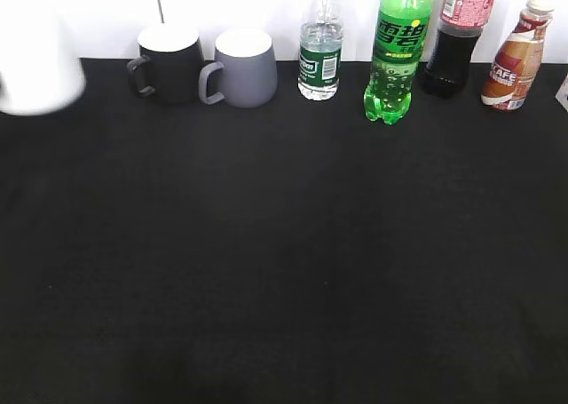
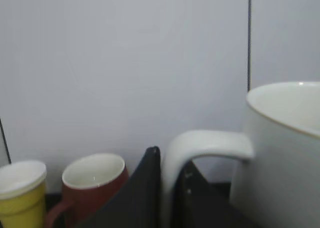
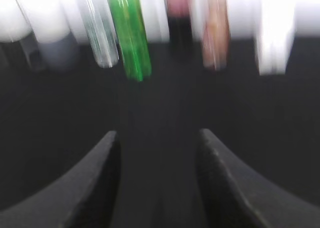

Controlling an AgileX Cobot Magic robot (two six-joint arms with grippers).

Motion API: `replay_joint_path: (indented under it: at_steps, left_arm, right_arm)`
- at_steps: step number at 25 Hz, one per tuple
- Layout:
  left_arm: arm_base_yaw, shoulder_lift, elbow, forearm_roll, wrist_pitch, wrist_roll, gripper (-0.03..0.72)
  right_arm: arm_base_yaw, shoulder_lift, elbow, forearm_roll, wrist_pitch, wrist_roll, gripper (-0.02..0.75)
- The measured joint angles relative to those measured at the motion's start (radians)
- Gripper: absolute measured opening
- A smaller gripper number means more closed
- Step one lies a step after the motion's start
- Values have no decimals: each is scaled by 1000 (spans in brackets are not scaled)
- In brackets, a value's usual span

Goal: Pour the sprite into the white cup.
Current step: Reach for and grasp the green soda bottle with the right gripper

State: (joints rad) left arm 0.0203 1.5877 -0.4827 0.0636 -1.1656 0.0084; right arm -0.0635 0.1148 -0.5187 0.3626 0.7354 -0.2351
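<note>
The sprite [image 1: 397, 53] is a tall bright-green bottle standing upright at the back of the black table, right of centre. It shows blurred in the right wrist view [image 3: 131, 35]. The white cup [image 1: 35, 62] is at the far left edge, blurred and lifted off the table. In the left wrist view my left gripper [image 2: 170, 173] is shut on the white cup's handle [image 2: 200, 145], with the cup body [image 2: 285, 153] to the right. My right gripper [image 3: 159, 143] is open and empty, apart from the bottles, and is out of the exterior view.
A black mug [image 1: 169, 62] and a grey mug [image 1: 241, 67] stand at the back left. A small clear water bottle [image 1: 320, 49], a dark cola bottle [image 1: 454, 40] and a brown drink bottle [image 1: 517, 58] flank the sprite. A red mug [image 2: 92, 183] and a yellow cup [image 2: 20, 193] appear behind the left gripper.
</note>
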Motion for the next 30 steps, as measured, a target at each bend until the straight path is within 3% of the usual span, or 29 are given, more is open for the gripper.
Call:
replay_joint_path:
  at_steps: [3, 4, 8, 14, 18, 25, 28, 30]
  left_arm:
    - [0, -203, 29, 41, 60, -60, 36]
    - [0, -255, 29, 39, 80, -68, 36]
    - [0, -395, 30, 43, 231, -84, 36]
    - [0, -474, 32, 124, 321, -121, 36]
    - [0, -506, 33, 166, 371, -139, 36]
    - [0, -628, 33, 184, 424, -139, 36]
    - [0, -652, 33, 186, 475, -139, 36]
    - [0, -652, 33, 187, 484, -139, 36]
  right_arm:
    - [0, 76, 10, 251, -175, -364, 354]
    - [0, 78, 36, 286, -233, -439, 336]
    - [0, 88, 138, 356, -345, -536, 324]
    - [0, 193, 136, 373, -333, -630, 305]
    - [0, 206, 121, 319, -290, -653, 209]
    - [0, 312, 121, 340, -346, -647, 242]
    - [0, 316, 84, 138, -346, -611, 225]
    - [0, 316, 62, -48, -315, -442, 208]
